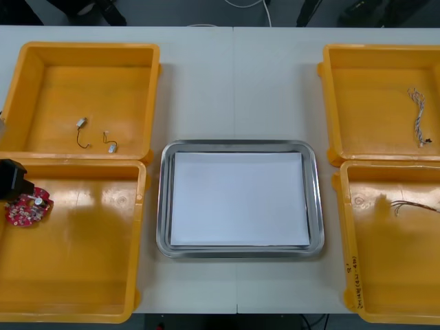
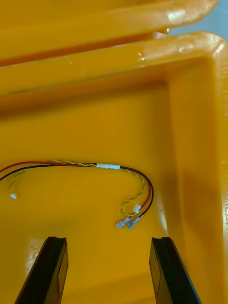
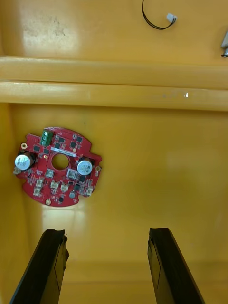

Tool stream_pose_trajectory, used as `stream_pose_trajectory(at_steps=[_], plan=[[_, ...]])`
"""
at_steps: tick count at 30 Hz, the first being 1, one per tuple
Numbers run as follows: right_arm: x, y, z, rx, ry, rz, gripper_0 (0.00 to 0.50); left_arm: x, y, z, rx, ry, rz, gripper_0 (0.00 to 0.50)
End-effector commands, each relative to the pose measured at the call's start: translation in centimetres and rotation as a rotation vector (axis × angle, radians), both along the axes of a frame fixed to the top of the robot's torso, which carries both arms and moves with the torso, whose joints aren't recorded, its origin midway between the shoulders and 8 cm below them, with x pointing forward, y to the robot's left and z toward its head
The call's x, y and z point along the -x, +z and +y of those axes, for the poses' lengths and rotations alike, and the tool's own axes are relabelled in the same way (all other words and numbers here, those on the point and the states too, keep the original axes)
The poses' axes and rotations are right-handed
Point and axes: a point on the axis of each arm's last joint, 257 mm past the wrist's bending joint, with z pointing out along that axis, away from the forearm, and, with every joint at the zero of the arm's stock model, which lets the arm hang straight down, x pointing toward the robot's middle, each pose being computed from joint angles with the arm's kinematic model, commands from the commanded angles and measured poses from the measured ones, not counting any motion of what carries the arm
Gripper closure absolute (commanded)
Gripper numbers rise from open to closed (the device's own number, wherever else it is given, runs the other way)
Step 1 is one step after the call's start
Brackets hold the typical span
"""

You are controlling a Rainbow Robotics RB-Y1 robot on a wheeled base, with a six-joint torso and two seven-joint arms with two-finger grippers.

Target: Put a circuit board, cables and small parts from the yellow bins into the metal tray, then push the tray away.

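A round red circuit board (image 1: 27,208) (image 3: 59,166) lies at the left end of the near left yellow bin (image 1: 82,302). My left gripper (image 1: 20,187) (image 3: 108,266) hovers over it, open, with the board just beyond its left finger and nothing between the fingers. My right gripper (image 2: 108,270) hangs open above a red, black and yellow cable (image 2: 95,165) (image 1: 412,205) in the near right yellow bin (image 1: 354,275). The cable's connector ends lie just ahead of the fingers. The metal tray (image 1: 165,206), white inside, sits between the bins.
The far left bin (image 1: 89,49) holds two small metal parts (image 1: 81,124) (image 1: 110,146) with black wires; one black wire (image 3: 159,21) shows past the bin wall. A twisted blue and white cable (image 1: 418,117) lies in the far right bin (image 1: 378,51).
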Motion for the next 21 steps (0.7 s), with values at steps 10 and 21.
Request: stream_pose_trajectory(at_steps=[10,21], plan=[[0.1,-2.6,-3.7,-0.090,-0.174,-0.048,0.000,-1.8,-2.0,2.7,-0.114,-0.114,-0.019,0.000],[0.6,-5.2,-3.0,-0.174,-0.229,-0.021,0.000,-2.6,-4.2,3.3,-0.129,-0.116,-0.018,0.000]])
